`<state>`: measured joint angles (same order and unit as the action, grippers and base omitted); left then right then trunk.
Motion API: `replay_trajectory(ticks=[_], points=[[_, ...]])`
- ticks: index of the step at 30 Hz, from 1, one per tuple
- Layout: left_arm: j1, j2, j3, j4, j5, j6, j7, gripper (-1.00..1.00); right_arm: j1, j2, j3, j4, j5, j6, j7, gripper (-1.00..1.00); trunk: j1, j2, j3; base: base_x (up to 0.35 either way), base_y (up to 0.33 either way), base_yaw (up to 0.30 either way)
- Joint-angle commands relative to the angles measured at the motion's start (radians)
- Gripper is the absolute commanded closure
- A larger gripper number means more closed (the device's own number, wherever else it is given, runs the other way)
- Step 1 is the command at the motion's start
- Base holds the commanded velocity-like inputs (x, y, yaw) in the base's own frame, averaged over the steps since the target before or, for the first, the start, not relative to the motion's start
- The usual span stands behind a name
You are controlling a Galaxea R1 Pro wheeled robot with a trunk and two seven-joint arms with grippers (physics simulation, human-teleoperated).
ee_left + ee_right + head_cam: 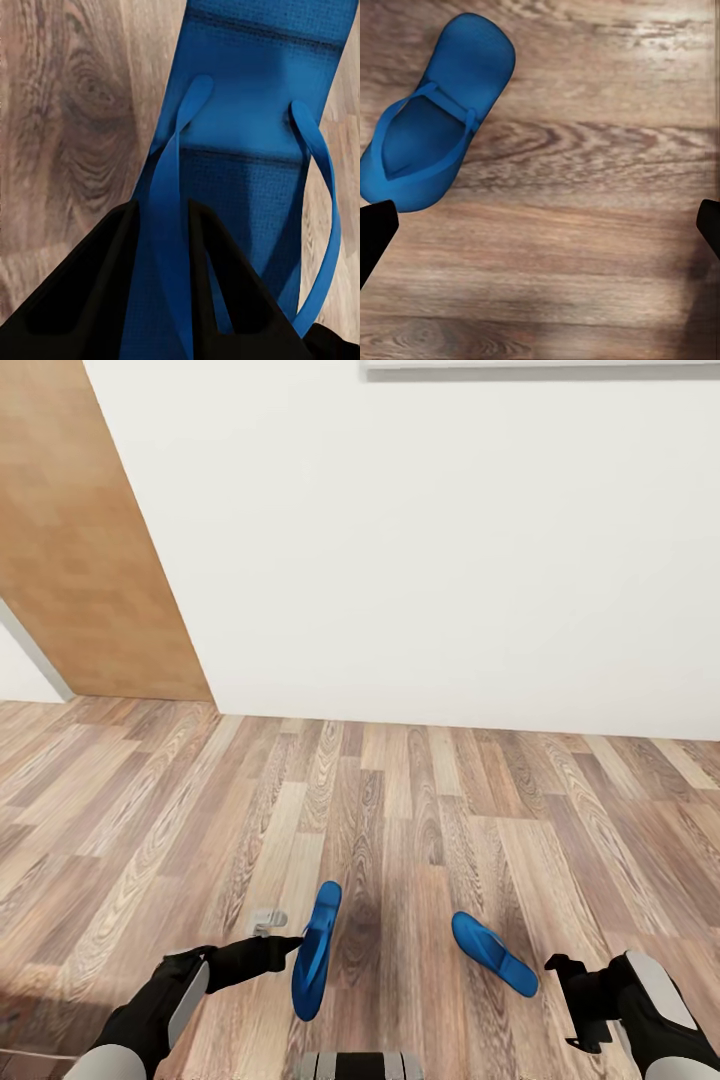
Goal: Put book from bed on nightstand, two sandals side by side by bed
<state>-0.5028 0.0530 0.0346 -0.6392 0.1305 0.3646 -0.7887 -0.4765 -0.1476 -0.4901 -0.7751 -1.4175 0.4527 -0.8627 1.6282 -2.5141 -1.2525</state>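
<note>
A white wall [430, 550] rose ahead, with a tan wooden panel [85, 550] leaning across its left part, and the brown plank floor [420, 800] ran from there back to the robot. Two blue sandals were in sight, counted one and two.

The left sandal [316, 950] was strap side up, its length running away from the robot, held in the left gripper [290, 942]. In the left wrist view, the black fingers [112, 285] were closed on one strap [166, 225] of that sandal [255, 90], the sole hanging just beyond them over the planks.

The right sandal [494, 954] lay flat on the floor, sole down, angled toward the right arm. The right gripper [572, 1000] hovered near its heel end without touching; its jaws stood wide apart, and in the right wrist view the sandal [431, 142] lay off beside one fingertip [373, 232], outside the gap between them.
</note>
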Motion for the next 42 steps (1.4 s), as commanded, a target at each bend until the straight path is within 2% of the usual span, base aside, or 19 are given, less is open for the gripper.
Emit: replay_trajectory(ticks=[1,6,9,11,13,15,16,17,18,19,21,24,27,30,33,38,42], points=[[0.000,0.000,0.002,0.000,0.006,0.007,0.002,1.00,-0.001,0.000,-0.002,-0.001,-0.003,0.006,-0.006,-1.00,0.000,-0.001,-0.005,0.000,0.000,0.000],[0.000,0.005,0.005,0.000,0.007,0.008,0.002,1.00,-0.001,0.000,-0.002,-0.001,-0.003,0.006,-0.005,-1.00,0.002,-0.002,-0.024,0.000,0.000,0.000],[0.000,0.017,0.021,-0.003,0.009,0.009,0.002,1.00,-0.001,0.000,-0.001,0.000,-0.003,0.006,-0.004,-1.00,0.002,-0.002,-0.024,0.000,0.000,0.000],[-0.002,0.044,0.060,-0.012,0.014,0.012,-0.004,1.00,-0.001,0.000,-0.001,0.000,-0.003,0.006,-0.004,-1.00,0.002,-0.002,-0.024,0.000,0.000,0.000],[-0.005,0.071,0.123,-0.035,0.040,0.016,-0.008,1.00,-0.001,-0.001,-0.002,0.000,-0.003,0.006,-0.004,-1.00,0.002,-0.002,-0.024,0.000,0.000,0.000],[-0.011,0.088,0.189,-0.054,0.097,0.024,-0.011,1.00,-0.001,-0.001,-0.002,0.000,-0.003,0.006,-0.004,-1.00,0.002,-0.002,-0.024,0.000,0.000,0.000],[-0.016,0.102,0.213,-0.061,0.137,0.035,-0.011,1.00,-0.001,-0.001,-0.002,0.000,-0.003,0.006,-0.004,-1.00,0.002,-0.002,-0.024,0.000,0.000,0.000],[-0.022,0.119,0.230,-0.067,0.174,0.048,-0.011,1.00,-0.001,-0.001,-0.002,0.001,-0.003,0.006,-0.004,-1.00,0.002,-0.002,-0.024,0.000,0.000,0.000],[-0.032,0.152,0.244,-0.074,0.233,0.078,-0.012,1.00,-0.001,-0.002,-0.002,0.002,-0.003,0.006,-0.003,-1.00,0.002,-0.002,-0.024,0.000,0.000,0.000],[-0.035,0.163,0.247,-0.076,0.255,0.090,-0.012,1.00,-0.001,-0.002,-0.002,0.002,-0.003,0.006,-0.003,-1.00,0.002,-0.002,-0.024,0.000,0.000,0.000],[-0.042,0.191,0.254,-0.080,0.351,0.127,-0.011,1.00,-0.001,-0.002,-0.002,0.004,-0.003,0.006,-0.003,-1.00,0.002,-0.002,-0.024,0.000,0.000,0.000],[-0.045,0.203,0.256,-0.082,0.435,0.147,-0.011,1.00,-0.001,-0.001,-0.002,0.005,-0.003,0.006,-0.003,-1.00,0.002,-0.002,-0.024,0.000,0.000,0.000],[-0.046,0.206,0.257,-0.083,0.464,0.154,-0.009,1.00,-0.001,-0.002,-0.002,0.005,-0.003,0.006,-0.004,-1.00,0.002,-0.002,-0.024,0.000,0.000,0.000],[-0.047,0.205,0.256,-0.083,0.476,0.156,-0.007,1.00,-0.001,-0.002,-0.002,0.005,-0.003,0.006,-0.004,-1.00,0.002,-0.002,-0.024,0.000,0.000,0.000],[-0.047,0.202,0.254,-0.083,0.478,0.157,-0.006,1.00,-0.001,-0.003,-0.002,0.004,-0.003,0.006,-0.004,-1.00,0.002,-0.002,-0.024,0.000,0.000,0.000],[-0.047,0.200,0.252,-0.083,0.478,0.157,-0.006,1.00,-0.001,-0.012,-0.002,0.004,-0.003,0.006,-0.004,-1.00,0.005,-0.003,-0.043,0.000,0.000,0.000],[-0.047,0.185,0.251,-0.083,0.477,0.157,-0.003,1.00,-0.001,-0.015,-0.002,0.005,-0.003,0.006,-0.004,-1.00,0.006,-0.004,-0.059,0.000,0.000,0.000]])
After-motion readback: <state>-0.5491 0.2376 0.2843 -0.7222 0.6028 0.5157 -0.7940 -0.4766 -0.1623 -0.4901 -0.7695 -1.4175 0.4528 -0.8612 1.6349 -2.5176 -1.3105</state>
